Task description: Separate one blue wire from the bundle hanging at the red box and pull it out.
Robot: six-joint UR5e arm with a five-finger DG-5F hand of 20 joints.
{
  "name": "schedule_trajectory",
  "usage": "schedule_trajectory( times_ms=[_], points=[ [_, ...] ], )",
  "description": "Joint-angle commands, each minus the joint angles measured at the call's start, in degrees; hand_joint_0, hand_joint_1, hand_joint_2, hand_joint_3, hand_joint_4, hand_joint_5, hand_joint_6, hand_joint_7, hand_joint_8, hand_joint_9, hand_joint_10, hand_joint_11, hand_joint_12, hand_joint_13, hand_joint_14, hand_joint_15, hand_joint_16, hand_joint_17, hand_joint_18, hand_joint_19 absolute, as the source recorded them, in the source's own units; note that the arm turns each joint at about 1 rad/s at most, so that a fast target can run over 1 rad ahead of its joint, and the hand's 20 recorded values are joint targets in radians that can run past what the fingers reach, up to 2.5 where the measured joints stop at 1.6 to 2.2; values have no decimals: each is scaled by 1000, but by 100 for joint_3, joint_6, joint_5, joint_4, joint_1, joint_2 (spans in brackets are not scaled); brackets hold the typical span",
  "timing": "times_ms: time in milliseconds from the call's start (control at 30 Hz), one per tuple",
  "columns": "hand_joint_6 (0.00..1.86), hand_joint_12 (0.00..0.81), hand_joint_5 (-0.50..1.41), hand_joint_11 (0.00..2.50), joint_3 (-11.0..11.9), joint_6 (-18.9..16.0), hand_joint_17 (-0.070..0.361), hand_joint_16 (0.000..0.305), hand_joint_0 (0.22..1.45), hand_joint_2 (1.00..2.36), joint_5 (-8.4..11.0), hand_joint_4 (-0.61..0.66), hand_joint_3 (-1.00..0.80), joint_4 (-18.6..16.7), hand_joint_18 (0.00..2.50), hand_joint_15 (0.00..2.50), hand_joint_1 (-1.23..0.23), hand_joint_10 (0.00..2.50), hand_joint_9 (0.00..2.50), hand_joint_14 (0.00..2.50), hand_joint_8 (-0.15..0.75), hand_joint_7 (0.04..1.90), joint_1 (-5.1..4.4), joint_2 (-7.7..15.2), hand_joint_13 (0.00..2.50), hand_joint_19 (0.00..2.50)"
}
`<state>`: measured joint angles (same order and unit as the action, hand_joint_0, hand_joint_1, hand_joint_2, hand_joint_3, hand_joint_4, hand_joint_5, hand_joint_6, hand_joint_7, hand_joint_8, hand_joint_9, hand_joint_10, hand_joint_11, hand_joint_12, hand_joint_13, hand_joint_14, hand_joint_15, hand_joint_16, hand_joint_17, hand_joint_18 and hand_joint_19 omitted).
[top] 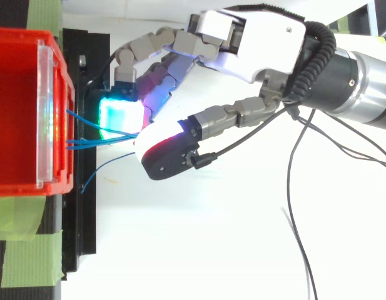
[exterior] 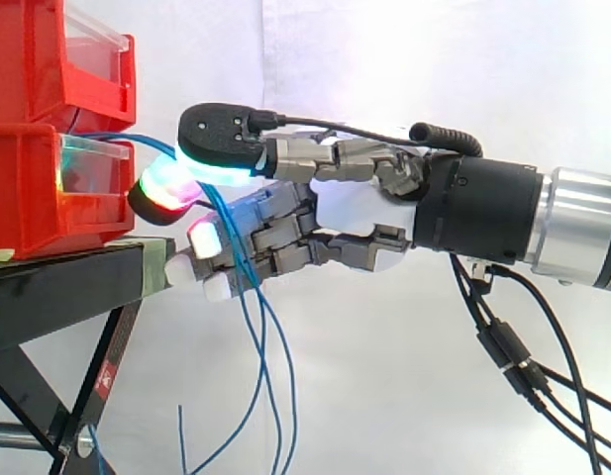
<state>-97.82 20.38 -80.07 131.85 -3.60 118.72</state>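
Thin blue wires (top: 86, 142) come out of the front of the lower red bin (exterior: 28, 188) and converge toward my hand (exterior: 355, 213). The hand reaches in from the right, just in front of the bin. Its thumb pad (exterior: 221, 148) sits on top and a fingertip (exterior: 166, 193) glowing red and green lies beneath, with the wires pinched between them. Below the pinch the wires (exterior: 257, 336) hang in loose loops. How many wires are in the pinch I cannot tell. In the top view one more wire end (top: 111, 161) lies free beside the thumb of the hand (top: 255, 44).
A second red bin (exterior: 48, 59) is stacked above the lower one. Both rest on a black stand (exterior: 57, 287) with slanted legs. Green tape (top: 30, 250) marks the stand near the bin (top: 17, 37). A white curtain hangs behind.
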Motion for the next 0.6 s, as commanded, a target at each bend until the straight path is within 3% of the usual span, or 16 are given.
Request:
schedule_trajectory(
  times_ms=[0,567],
  points=[
    [781,451,-90,619,0,1,110,49,600,1025,0,-40,-68,34,840,406,-816,20,1203,14,378,984,0,2,894,358],
    [785,454,-91,744,0,19,111,49,600,1025,-9,-11,-70,34,868,474,-804,19,1294,16,387,993,-9,2,970,375]
  ],
)
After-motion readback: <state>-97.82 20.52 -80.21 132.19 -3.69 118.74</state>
